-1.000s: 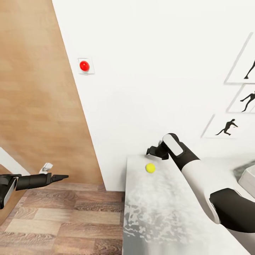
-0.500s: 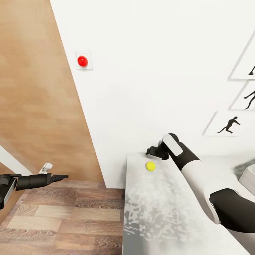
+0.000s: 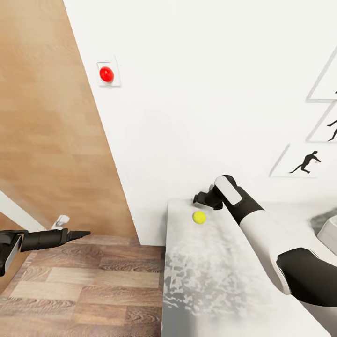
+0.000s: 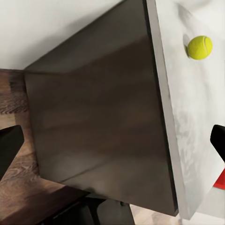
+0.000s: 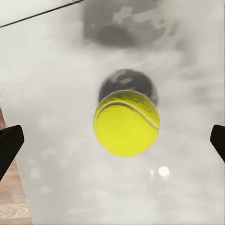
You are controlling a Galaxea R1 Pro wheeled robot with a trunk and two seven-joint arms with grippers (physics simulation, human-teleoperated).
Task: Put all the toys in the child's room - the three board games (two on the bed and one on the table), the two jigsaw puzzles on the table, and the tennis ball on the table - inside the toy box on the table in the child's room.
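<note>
Left arm is reaching out over the wood-plank floor (image 3: 84, 290), well apart from the table (image 3: 201, 276). The left gripper (image 3: 85, 232) is looking like a narrow dark point in head view, but its wrist cam is showing both finger tips at opposite frame edges w/ the table's whole end between them, so it's standing wide. That wrist cam is also giving what the head view isn't: the table's dark glossy side panel (image 4: 98, 126), smooth and reflective, under a thin light grey top.

Behind that, the wooden door (image 3: 42, 121) is showing warm grain, and the matte white wall (image 3: 196, 84) is carrying a red button (image 3: 106, 74) on a pale plate.

The tennis ball (image 3: 199, 217) is sitting on the tabletop near its far left corner, just beside the left edge. Right gripper (image 3: 200, 200) is hovering just beyond it, toward the wall, not touching. Head view is blurring the fingers; right wrist cam is showing the tips far apart, wide, w/ the ball (image 5: 126, 123) centred between them: fuzzy yellow-green sphere, curved pale seam, dark round shadow on the mottled, slightly shiny grey top.

Far right: black dancer-silhouette pictures (image 3: 306, 161) on the wall, and a light grey corner of the toy box (image 3: 327, 231) at the frame edge.
</note>
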